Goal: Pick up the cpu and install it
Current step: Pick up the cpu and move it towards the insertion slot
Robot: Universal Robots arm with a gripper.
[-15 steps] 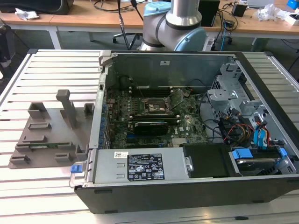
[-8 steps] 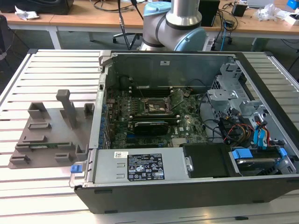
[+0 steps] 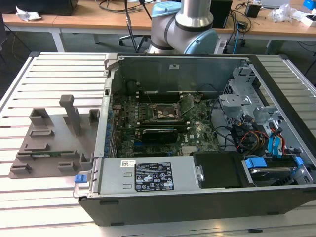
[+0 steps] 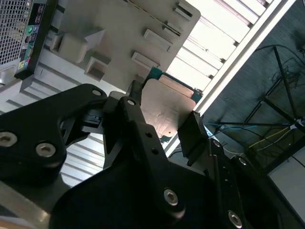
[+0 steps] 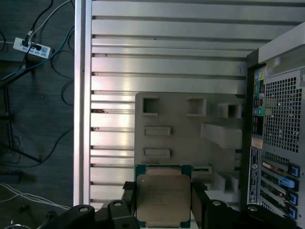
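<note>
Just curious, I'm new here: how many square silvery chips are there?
1. The cpu is clamped in the gripper, seen in both wrist views; others may hide inside the computer case.

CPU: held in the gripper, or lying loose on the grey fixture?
Held. In both wrist views the gripper clamps the cpu by its opposite edges, with the grey fixture behind it.

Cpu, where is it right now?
In the first wrist view the cpu sits clamped between the fingers of the gripper, with the grey parts tray on the slatted table beyond it, next to the computer case.
</note>
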